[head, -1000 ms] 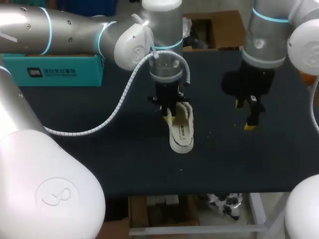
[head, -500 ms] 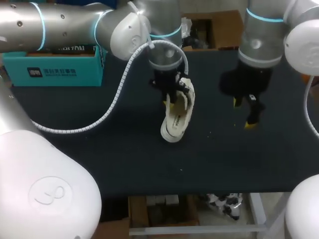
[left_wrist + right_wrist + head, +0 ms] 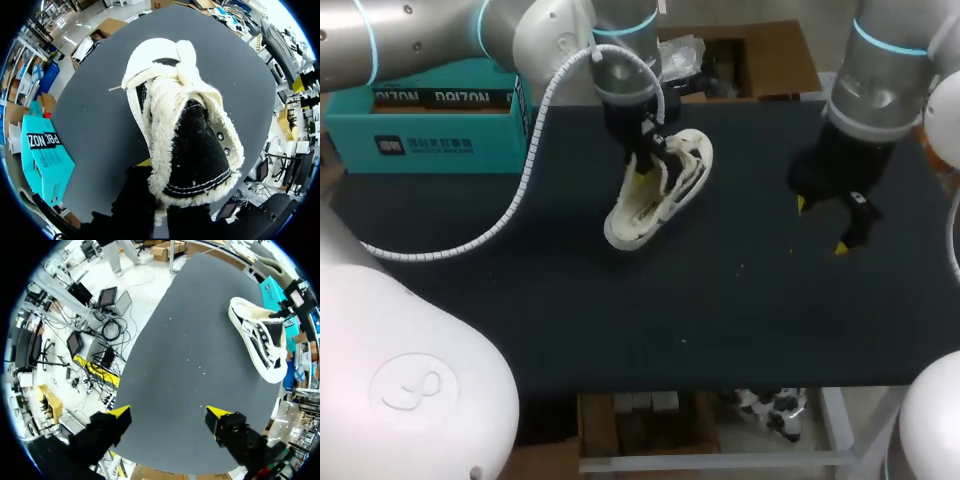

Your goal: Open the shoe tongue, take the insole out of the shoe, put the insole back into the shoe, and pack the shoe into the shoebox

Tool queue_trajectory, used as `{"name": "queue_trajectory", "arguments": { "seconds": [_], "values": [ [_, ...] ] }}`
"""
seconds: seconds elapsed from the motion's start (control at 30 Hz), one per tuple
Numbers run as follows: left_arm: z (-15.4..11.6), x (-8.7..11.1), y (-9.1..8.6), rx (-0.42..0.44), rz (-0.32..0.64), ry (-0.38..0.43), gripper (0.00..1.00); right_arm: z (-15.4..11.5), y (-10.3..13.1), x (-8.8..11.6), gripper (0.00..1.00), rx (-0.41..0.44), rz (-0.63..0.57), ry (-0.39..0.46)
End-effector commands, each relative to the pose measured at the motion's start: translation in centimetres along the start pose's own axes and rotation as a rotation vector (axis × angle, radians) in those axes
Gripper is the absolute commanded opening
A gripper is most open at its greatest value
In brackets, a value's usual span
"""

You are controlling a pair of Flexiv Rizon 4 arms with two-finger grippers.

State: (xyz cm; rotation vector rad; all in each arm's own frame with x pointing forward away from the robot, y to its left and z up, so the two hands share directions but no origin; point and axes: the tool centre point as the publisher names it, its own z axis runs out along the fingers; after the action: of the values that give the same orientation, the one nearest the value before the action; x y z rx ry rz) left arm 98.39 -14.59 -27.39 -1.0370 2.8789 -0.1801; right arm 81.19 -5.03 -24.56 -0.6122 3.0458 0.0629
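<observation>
Cream canvas and fleece: the shoe (image 3: 655, 190) sits toward the far middle of the dark table (image 3: 620, 330), lying diagonally, toe end toward the far right and the other end toward the near left. The left gripper (image 3: 648, 178) comes down onto it from above and is clamped on the shoe's upper edge, one yellow tip showing against the lining in the head view. Whether the toe rests on the table or hangs just clear, the head view does not settle. The left wrist view adds the detail that the overhead camera lacks. The shoe (image 3: 185, 130) fills it, with the rubber toe cap farthest ahead of the fingers, a knotted lace behind it, and a black panel edged in thick fleece nearest the fingers. Metal eyelets sit along one side of that panel. Only one yellow tip peeps out beside the fleece there. The insole can be made out inside the shoe in the head view. The teal shoebox (image 3: 430, 125) stands at the far left of the table, well apart from the shoe. A white coiled cable (image 3: 510, 205) loops down from the left arm over the table between them. The right gripper (image 3: 822, 226) hangs over the right side of the table, well apart from the shoe. The right wrist view shows its two yellow-tipped fingers spread wide with only bare table between them and the shoe lying side-on far ahead.
</observation>
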Motion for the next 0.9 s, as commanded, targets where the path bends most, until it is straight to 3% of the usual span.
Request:
{"name": "queue_trajectory", "arguments": {
  "seconds": [0.03, 0.3, 0.5, 0.73, 0.9],
  "values": [
    [-5.5, -4.6, -0.8, 0.007, 0.234, 0.024, 0.0, 0.2, -0.2, 0.6, 1.0, -0.006, -0.002, -0.045],
    [-14.2, -13.8, -2.2, 0.033, 0.559, -0.083, 0.0, 0.2, -0.2, 0.6, 1.0, -0.006, -0.002, -0.045],
    [-17.8, -21.8, -1.6, -0.049, 0.726, -0.176, 0.0, 0.2, -0.2, 0.6, 1.0, -0.006, -0.002, -0.045],
    [-18.2, -30.1, 0.8, -0.102, 0.827, -0.213, 0.0, 0.2, -0.2, 0.6, 1.0, -0.006, -0.002, -0.045],
    [-17.3, -34.4, 3.1, -0.124, 0.859, -0.213, 0.0, 0.1, 0.3, -0.1, 1.0, 0.006, 0.034, -0.05]
  ]
}}
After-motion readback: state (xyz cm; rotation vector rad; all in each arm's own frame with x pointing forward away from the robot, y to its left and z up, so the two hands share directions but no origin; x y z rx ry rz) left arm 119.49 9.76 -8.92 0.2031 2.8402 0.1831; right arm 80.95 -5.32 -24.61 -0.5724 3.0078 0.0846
